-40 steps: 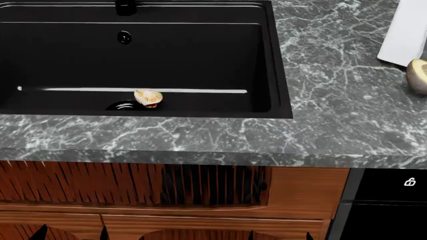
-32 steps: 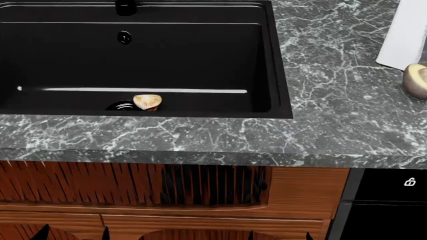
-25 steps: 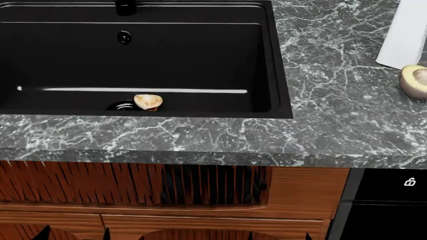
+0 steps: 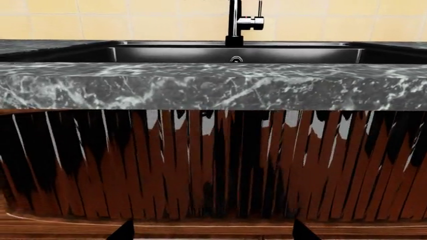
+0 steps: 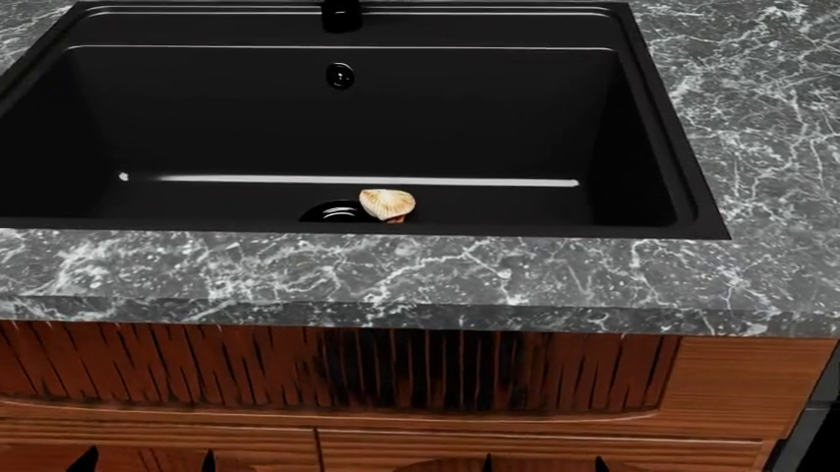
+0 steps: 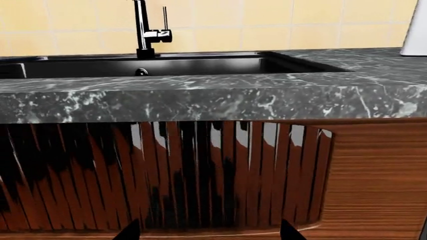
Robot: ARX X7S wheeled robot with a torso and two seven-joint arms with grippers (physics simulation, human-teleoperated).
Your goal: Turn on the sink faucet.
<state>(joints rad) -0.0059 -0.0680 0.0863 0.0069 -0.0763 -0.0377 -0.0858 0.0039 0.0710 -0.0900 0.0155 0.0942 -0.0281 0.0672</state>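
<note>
Surroundings: a grey-veined dark marble surface [image 5: 393, 280] frames the large rectangular matte black sink [image 5: 656, 128]; below it runs a ribbed reddish wooden cabinet front [image 5: 393, 369].
In the basin: a small tan ridged shell-like object [image 5: 388, 204] lies low in the centre of the head view, touching the right edge of the round black drain [image 5: 334, 210]; the small round overflow hole [image 5: 340, 75] sits on the back wall, upper centre.
Sink faucet: the tall glossy black sink faucet [image 4: 235, 22] stands at the top centre of the left wrist view, behind the basin, before yellow wall tiles [image 4: 100, 20]; in the head view only its round base shows at the top edge.
In the way: the marble edge and cabinet front fill both wrist views, standing between the cameras and the tap.
Left hand: two dark tips [image 4: 121, 231] at the bottom edge, set apart, pinching nothing.
Right hand: two dark tips [image 6: 130, 231], likewise spread and bare.
Change: the sink now sits further right in the head view; the white object and the avocado half are out of frame.
</note>
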